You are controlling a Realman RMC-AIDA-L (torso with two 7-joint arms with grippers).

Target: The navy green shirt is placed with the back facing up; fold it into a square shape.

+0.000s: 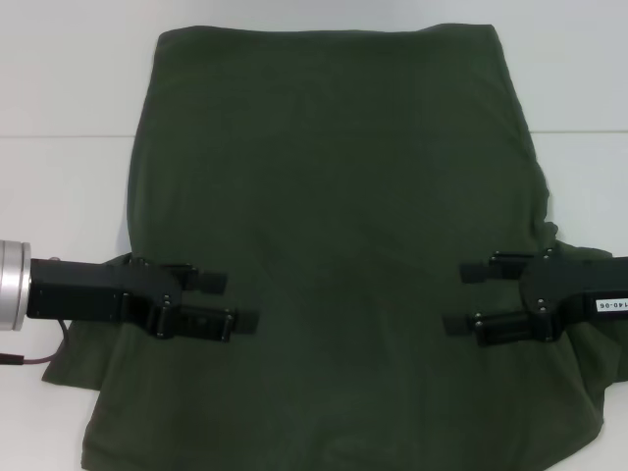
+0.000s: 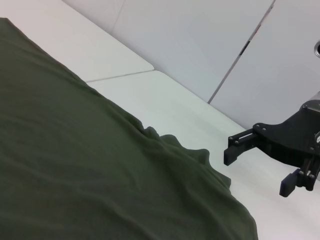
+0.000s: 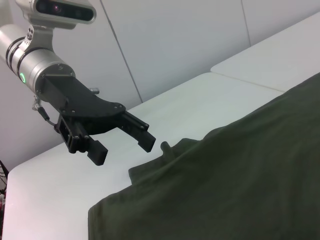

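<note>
- The navy green shirt fills most of the head view, spread flat on the white tabletop, its plain side up; its near hem runs along the bottom edge of the frame.
- In the lower left of the head view, the left gripper reaches in from the left edge, over the shirt's left side. Its jaws stand wide apart, pointing toward the centre, with nothing between them.
- In the lower right, the right gripper mirrors it from the right edge, over the shirt's right side. Its jaws are also wide apart, holding nothing.
- The two grippers face each other at about the same height in the frame, well apart, with bare cloth between them.
- The cloth bunches into soft folds beside each gripper, at the shirt's outer edges.
- Farther up the frame, the shirt narrows a little and lies smooth.
- Its far edge sits near the top of the frame, straight across, with white tabletop showing beyond it and on both sides.
- A seam line in the tabletop crosses the frame at upper left and upper right.
</note>
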